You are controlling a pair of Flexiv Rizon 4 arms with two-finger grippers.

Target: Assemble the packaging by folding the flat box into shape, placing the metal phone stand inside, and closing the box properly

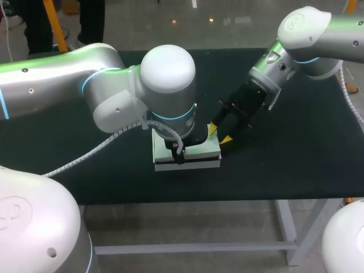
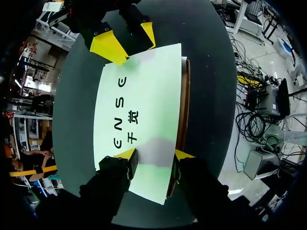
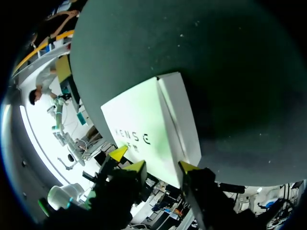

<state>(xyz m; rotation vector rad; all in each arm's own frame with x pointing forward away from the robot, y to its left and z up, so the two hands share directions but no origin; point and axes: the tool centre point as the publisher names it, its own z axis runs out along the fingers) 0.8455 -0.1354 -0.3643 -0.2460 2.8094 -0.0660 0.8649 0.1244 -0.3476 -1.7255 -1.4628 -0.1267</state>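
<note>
A white box lies flat on the dark table, its pale printed lid facing up and a brown strip showing along one side. My left gripper stands open over the box's near end, one finger above the lid and the other beside the brown edge. In the head view the arm's own wrist hides it. My right gripper is open at the box's far right corner, its yellow tips at the lid's edge. In the right wrist view the box lies just ahead of that gripper. No phone stand is visible.
The dark table is bare to the right of and in front of the box. My left arm's bulky elbow hangs over the area behind the box. The table's front edge runs close below the box.
</note>
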